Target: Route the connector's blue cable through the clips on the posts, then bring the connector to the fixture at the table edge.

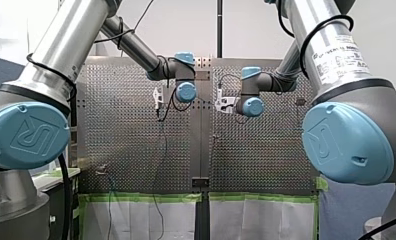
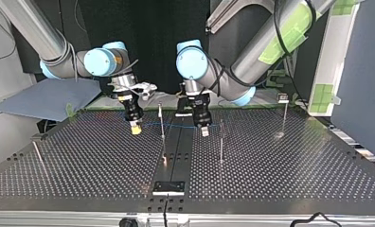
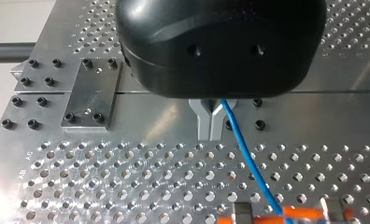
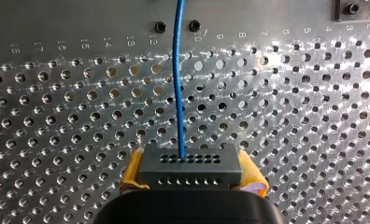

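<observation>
Connector (image 4: 190,169) is pinched in my right jaws and its cable (image 4: 176,84) in my left jaws, strung between them past a post (image 2: 161,120), so clipping and delivery seem yet to do.

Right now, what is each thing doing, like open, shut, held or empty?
right gripper: shut on the connector, yellow pads at its sides.
left gripper: shut on the blue cable.
connector: held in the air.
blue cable: stretched between both grippers.
middle posts: upright.
fixture: empty.

A pale wall (image 1: 186,25) behind the perforated table (image 1: 126,150) — green tape (image 1: 141,197) edging it.
</observation>
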You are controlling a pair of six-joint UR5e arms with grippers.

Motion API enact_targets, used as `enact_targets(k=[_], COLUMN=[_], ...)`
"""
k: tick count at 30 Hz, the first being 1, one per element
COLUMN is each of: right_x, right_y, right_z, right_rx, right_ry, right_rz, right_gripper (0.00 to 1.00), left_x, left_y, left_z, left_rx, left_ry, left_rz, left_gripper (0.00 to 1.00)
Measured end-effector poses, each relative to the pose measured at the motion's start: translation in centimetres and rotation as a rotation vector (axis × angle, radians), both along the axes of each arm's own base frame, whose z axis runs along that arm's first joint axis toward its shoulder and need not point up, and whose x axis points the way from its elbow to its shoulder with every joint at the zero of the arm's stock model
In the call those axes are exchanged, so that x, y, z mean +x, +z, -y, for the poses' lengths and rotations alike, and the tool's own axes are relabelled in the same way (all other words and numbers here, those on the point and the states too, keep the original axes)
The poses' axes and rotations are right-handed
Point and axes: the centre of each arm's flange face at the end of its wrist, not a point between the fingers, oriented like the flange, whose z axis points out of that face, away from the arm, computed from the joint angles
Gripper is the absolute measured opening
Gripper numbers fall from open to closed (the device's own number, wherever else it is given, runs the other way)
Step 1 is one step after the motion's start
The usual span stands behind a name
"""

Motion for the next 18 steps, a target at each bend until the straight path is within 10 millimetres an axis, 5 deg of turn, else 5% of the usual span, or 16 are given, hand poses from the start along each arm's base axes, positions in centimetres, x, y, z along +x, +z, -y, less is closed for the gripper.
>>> enact_targets(k=[9,18], right_x=[-0.1,-0.8], right_y=[-0.1,-1.0], right_z=[0.0,-0.4], right_rx=[0.007,0.062], right_ry=[-0.004,-0.02], right_rz=[-0.005,-0.039], right_gripper=[0.0,0.0], left_x=[-0.6,-2.7], left_y=[-0.3,-2.5], left_z=[0.6,1.4], left_rx=[-0.007,0.0], left_ry=[-0.022,-0.061], left_rz=[-0.007,-0.016], left_gripper=[0.09,0.09])
